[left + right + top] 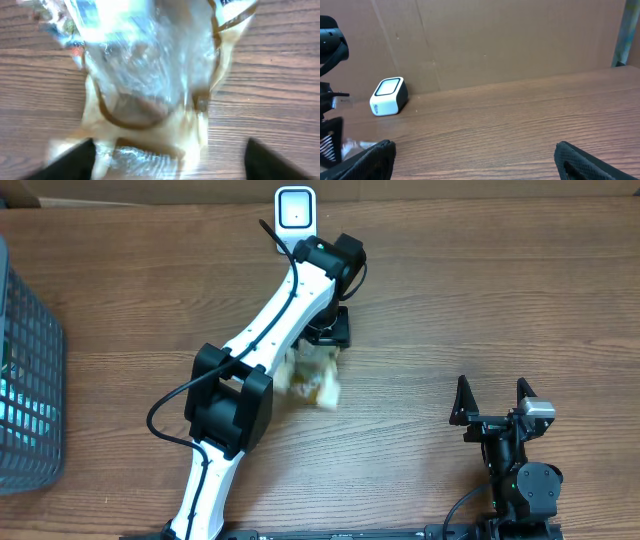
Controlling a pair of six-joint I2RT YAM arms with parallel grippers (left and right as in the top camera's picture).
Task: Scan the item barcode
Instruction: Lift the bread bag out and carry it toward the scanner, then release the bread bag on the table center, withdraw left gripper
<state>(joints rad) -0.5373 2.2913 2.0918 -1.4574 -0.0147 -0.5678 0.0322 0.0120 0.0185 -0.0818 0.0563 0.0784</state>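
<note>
1. Left gripper (167,161) has its black fingers spread wide, with the blurred, crinkly clear plastic packet (150,80) between them, unclamped.
2. That packet sits mid-way across the brown wooden table (450,290), near the white square scanner (296,208).
3. Right gripper (491,386) gapes wide, empty, well apart.

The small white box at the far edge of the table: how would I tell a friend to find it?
Go to the far edge of the wooden table, by the cardboard wall. Just past the white robot arm stands the scanner. It is a small, rounded white box with a pale window on its upper face, unlike the crumpled clear packet or the grey basket.
</note>
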